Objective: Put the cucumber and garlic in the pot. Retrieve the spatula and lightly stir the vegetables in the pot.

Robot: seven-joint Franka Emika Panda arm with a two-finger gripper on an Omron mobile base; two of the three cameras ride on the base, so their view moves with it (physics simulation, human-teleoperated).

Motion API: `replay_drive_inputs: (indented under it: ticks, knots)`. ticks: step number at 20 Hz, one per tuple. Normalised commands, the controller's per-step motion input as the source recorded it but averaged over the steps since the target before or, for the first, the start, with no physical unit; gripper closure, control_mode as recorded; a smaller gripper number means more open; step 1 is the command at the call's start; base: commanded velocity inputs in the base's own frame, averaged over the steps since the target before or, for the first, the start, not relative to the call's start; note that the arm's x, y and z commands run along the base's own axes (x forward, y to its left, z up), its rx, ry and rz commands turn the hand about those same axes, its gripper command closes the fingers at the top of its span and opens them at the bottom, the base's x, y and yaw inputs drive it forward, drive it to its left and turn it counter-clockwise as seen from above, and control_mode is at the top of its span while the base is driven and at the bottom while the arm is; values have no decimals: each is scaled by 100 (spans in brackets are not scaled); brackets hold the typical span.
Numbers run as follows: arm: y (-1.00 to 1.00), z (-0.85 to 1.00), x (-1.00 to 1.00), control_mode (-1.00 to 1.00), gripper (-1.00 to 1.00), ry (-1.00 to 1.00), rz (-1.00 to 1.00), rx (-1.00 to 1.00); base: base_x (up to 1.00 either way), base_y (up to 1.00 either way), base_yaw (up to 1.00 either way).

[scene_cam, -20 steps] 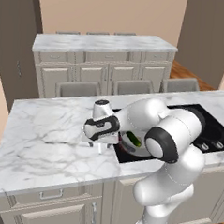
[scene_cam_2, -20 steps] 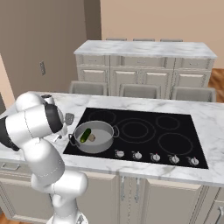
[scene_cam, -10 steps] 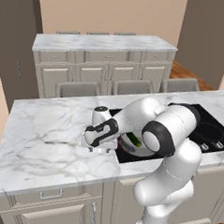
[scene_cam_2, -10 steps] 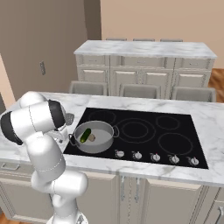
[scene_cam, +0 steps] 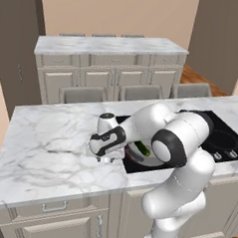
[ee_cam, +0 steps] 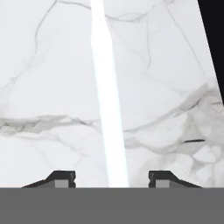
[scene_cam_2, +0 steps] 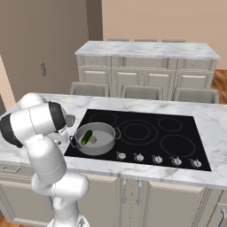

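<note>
With claw (ee_cam: pixel 108 179) astride spatula (ee_cam: pixel 107 96) handle

cucumber (scene_cam_2: pixel 86 137) (beside garlic (scene_cam_2: pixel 93 140)) in pot (scene_cam_2: pixel 103 148)

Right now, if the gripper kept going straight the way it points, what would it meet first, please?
Probably the spatula handle: it runs between the open gripper fingers, lying on the marble counter. How far off it is, I cannot tell.

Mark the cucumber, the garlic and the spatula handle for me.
cucumber (scene_cam_2: pixel 86 137): right base view, middle of its green body in the pot.
garlic (scene_cam_2: pixel 93 140): right base view, its top.
spatula (ee_cam: pixel 109 113): hand view, middle of the pale handle.
</note>
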Motion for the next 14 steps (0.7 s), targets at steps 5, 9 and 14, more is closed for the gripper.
replay_drive_inputs:
  ticks: [5, 9, 14]
  knots:
    - [0, 0, -13, -100, 100, 0, 0, 0, 0, 0, 0]
    - [-2, 0, -24, -100, 100, 0, 0, 0, 0, 0, 0]
    - [-11, 60, -51, -100, 100, 0, 6, 0, 0, 0, 0]
